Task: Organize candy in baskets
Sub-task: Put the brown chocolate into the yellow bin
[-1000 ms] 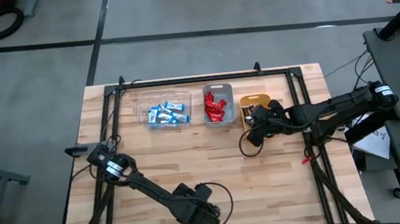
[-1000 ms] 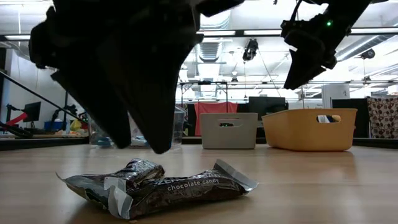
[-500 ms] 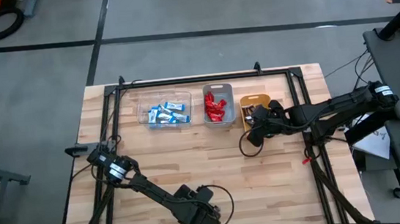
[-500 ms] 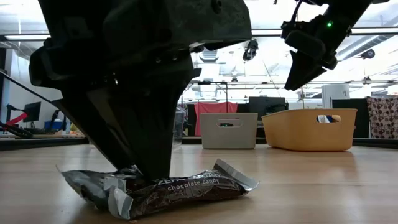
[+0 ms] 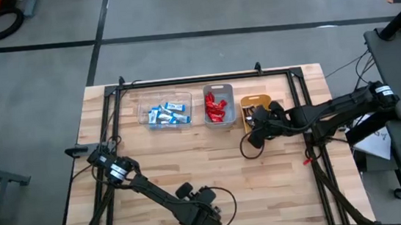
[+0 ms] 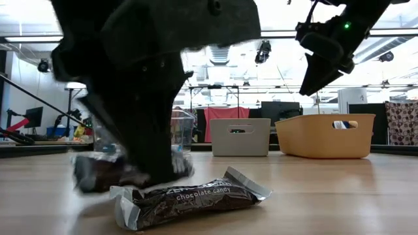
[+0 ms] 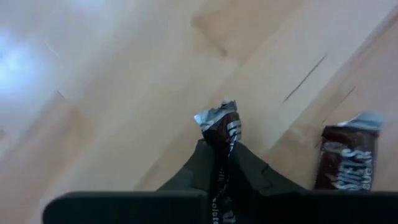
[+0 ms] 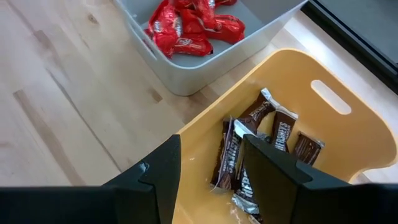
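Two dark brown bars of candy are near the table's front edge. One [image 7: 222,132] is in my left gripper [image 5: 209,219], which is shut on it just above the wood. The other [image 6: 189,196] lies flat on the table beside it. At the back stand three baskets: a clear one [image 5: 165,110] with blue-and-white bars, a grey one [image 5: 219,105] with red pieces, and an orange one [image 5: 256,101] holding several dark bars [image 8: 261,146]. My right gripper [image 8: 211,180] hangs open over the orange basket's near rim, touching nothing. My left gripper pinches the dark bar between its two fingers [image 7: 199,165], coming from above and pointing down. A crimped wrapper end [image 7: 214,116] sticks out past the fingertips. In the low view the bar [image 6: 98,173] hangs clear of the table and shows on both sides of the fingers.
Bare wood lies between the baskets' row and the front edge. A black frame rail [image 5: 190,79] runs along the table's far edge, with more rails down both sides. The left arm [image 5: 149,191] stretches low across the near left of the table.
My left gripper has come down open onto the two dark bars, shut on one, and risen a little with it. That bar is now clear of the table; the other has stayed where it lay.
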